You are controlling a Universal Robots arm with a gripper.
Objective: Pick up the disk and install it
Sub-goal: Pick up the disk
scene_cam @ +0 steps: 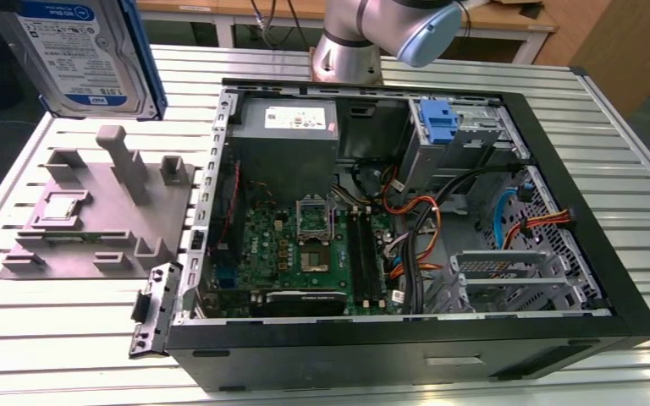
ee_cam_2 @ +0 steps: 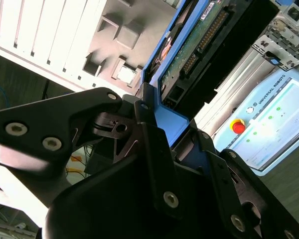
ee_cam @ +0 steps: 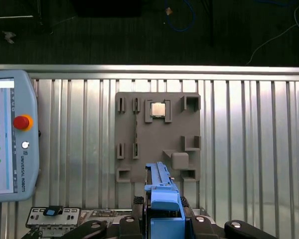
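Note:
The disk, a silver-grey drive with a white-and-blue label and blue side rails, hangs in the air at the exterior view's upper left, above the grey holder plate. In the second wrist view my gripper is shut on the disk's blue rail, and the drive's green circuit-board side shows beyond the black fingers. In the first wrist view the disk is seen edge-on, clamped in the gripper, over the holder plate.
The open computer case lies on the slatted metal table, with a drive cage and blue bracket at its far end and a grey power supply beside it. A teach pendant lies near the holder. The arm's base stands behind the case.

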